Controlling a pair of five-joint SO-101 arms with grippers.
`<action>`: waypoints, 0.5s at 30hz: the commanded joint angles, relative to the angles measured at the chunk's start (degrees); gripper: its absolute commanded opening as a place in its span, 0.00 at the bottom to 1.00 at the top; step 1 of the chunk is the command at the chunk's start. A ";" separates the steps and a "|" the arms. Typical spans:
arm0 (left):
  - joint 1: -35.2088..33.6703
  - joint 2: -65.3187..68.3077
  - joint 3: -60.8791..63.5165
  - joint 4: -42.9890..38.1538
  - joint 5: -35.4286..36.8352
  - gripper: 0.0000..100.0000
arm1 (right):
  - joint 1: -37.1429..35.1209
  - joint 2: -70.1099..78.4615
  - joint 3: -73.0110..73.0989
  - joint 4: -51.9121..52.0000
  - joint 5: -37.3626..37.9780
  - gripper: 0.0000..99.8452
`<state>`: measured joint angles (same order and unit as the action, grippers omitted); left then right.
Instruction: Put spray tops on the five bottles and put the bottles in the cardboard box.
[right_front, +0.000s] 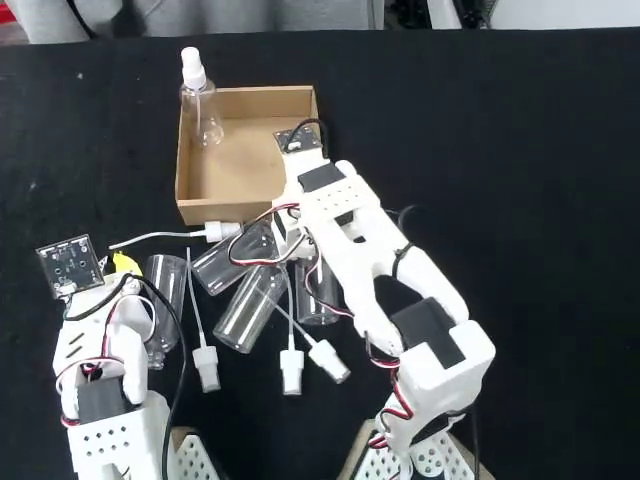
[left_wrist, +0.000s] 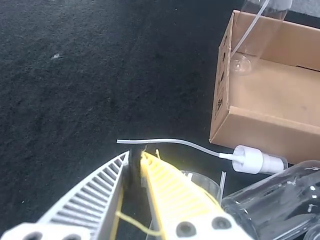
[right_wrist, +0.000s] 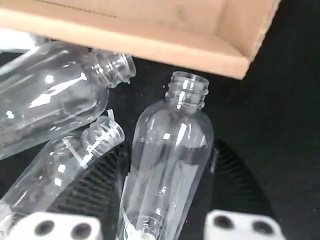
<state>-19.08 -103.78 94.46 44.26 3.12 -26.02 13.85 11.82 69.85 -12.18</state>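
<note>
One clear bottle with a spray top (right_front: 200, 100) stands in the back left corner of the cardboard box (right_front: 300, 100). Several open bottles lie in front of the box. My right gripper (right_wrist: 170, 145) is down among them, shut on a clear bottle (right_wrist: 172, 150) whose neck points at the box (right_wrist: 150, 45); the black fingers (right_wrist: 95, 185) press both its sides. The left gripper (left_wrist: 136, 157) is shut and holds nothing. It hovers by the leftmost bottle (right_front: 163, 300). A spray top (left_wrist: 255, 160) with a long tube lies in front of the box wall (left_wrist: 260, 125).
Three more spray tops (right_front: 205, 365) (right_front: 291, 368) (right_front: 328, 358) lie near the table's front, tubes pointing toward the bottles. Two other bottles (right_wrist: 50, 100) (right_wrist: 65, 165) crowd the held one. Black cloth (right_front: 520, 150) stretches open to the right and at the far left.
</note>
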 joint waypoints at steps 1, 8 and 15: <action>-0.57 -0.70 -0.75 -1.49 -0.44 0.03 | -1.67 -0.84 -3.56 2.73 4.92 0.16; -0.57 -0.70 -0.75 -1.49 -0.44 0.03 | -1.41 -2.07 -3.47 3.87 13.98 0.16; -0.57 -0.70 -0.75 -1.49 -0.44 0.03 | -1.32 -1.98 -3.56 4.13 18.46 0.16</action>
<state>-19.08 -103.78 94.46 44.26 3.12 -26.29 13.85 11.21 73.27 5.14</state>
